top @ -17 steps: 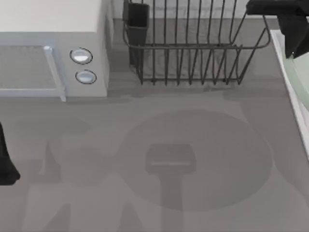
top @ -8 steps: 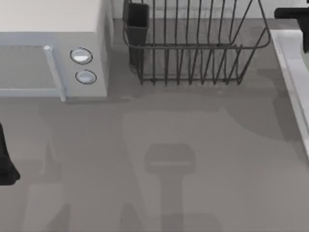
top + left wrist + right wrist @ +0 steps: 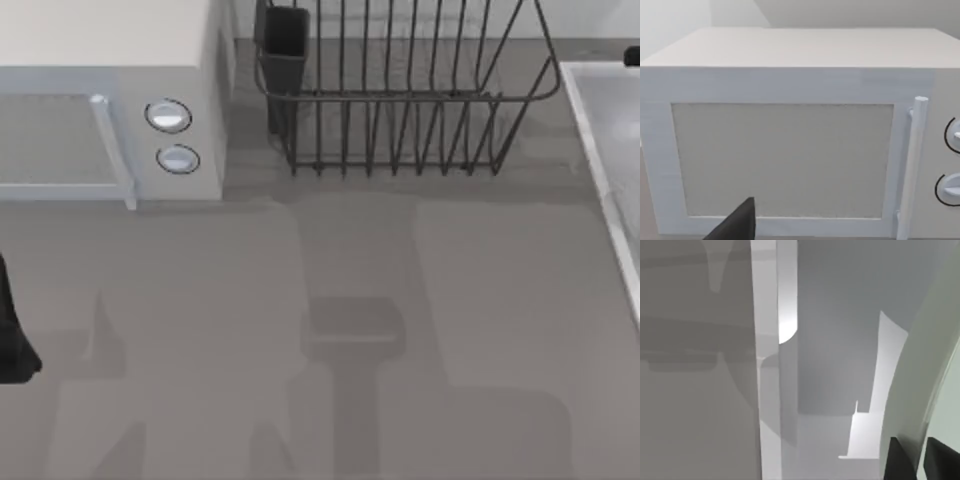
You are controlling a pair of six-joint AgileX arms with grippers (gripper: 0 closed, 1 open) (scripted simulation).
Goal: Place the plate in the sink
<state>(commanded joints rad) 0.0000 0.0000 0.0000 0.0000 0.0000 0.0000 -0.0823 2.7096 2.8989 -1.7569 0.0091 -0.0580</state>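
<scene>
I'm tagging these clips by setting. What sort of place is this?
Most likely a kitchen counter, in a rendered simulation: a white microwave with two dials stands at the left, a black wire dish rack at the back, and a pale sink at the right edge.

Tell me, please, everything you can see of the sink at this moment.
The sink sits at the table's right edge, beside the black wire dish rack. It is a pale grey rectangular basin with a lighter raised rim and a smooth, plain interior. In the right wrist view its rim runs as a bright strip next to the grey table, and the pale mint-green plate is held over the basin, pinched at its edge by the right gripper.
</scene>
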